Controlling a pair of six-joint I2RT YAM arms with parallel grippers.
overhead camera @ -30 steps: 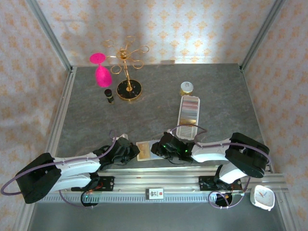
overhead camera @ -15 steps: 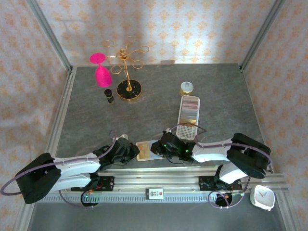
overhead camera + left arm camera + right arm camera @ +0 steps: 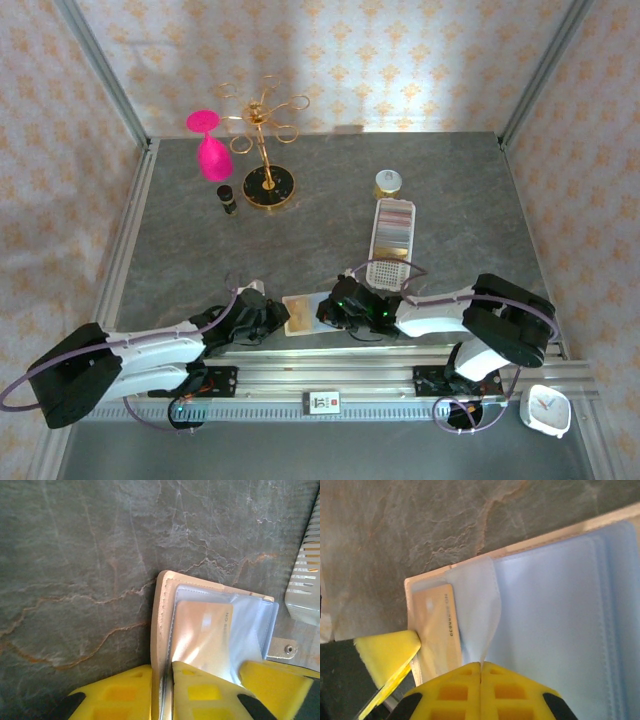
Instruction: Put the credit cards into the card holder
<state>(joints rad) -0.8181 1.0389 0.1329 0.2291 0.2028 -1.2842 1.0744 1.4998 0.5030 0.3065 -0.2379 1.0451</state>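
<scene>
Card holder (image 3: pixel 300 313): lies open on grey table (image 3: pixel 330 210) near the front edge, between both grippers. Card (image 3: pixel 437 625): sits inside, under clear plastic at the holder's outer page. Left gripper (image 3: pixel 162 682): grasps the card holder's beige cover edge between yellow fingers (image 3: pixel 115 692). Right gripper (image 3: pixel 481 672): clenched tight, pinches the corner of a clear sleeve (image 3: pixel 472 605) of the card holder.

Jaws pinch one edge of the card holder (image 3: pixel 210 625).

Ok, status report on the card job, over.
Left gripper pinching cover edge of beige leather card holder. Right gripper shut on its clear plastic sleeve flap. One tan credit card in a pocket. Nothing blocking.
</scene>
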